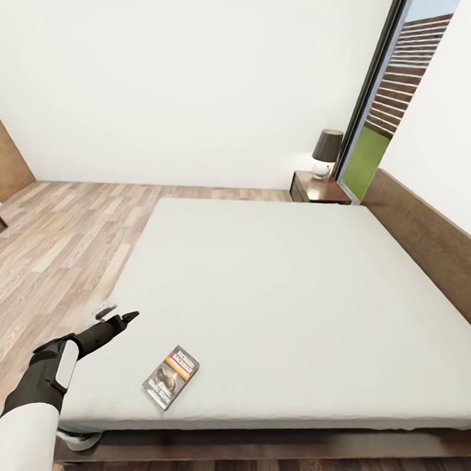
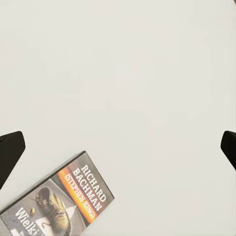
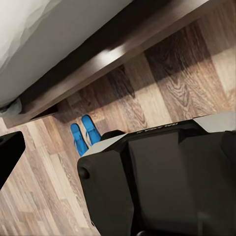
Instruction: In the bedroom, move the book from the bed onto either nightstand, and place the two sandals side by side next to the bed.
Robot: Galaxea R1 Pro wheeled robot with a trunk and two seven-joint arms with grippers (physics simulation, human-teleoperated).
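The book point(image 1: 171, 376) lies flat on the grey mattress of the bed point(image 1: 294, 295), near its front edge. The cover's words "Richard Bachman" and orange band are clear on the book point(image 2: 59, 201) in the left wrist view. My left gripper point(image 1: 119, 316) hovers over the mattress just left of the book, open and empty, its fingertips point(image 2: 10, 152) wide apart. Two blue sandals point(image 3: 83, 135) lie side by side on the plank floor close to the bed frame point(image 3: 98, 61). My right gripper point(image 3: 118, 152) hangs open above the floor. A nightstand point(image 1: 318, 190) stands at the far corner by the headboard.
A dark-shaded lamp point(image 1: 326, 154) with a white base stands on the nightstand, beside a tall window point(image 1: 383, 105). The wooden headboard point(image 1: 430, 240) runs along the right. My dark base point(image 3: 162, 187) sits on the floor beside the sandals. Plank floor point(image 1: 61, 232) stretches left of the bed.
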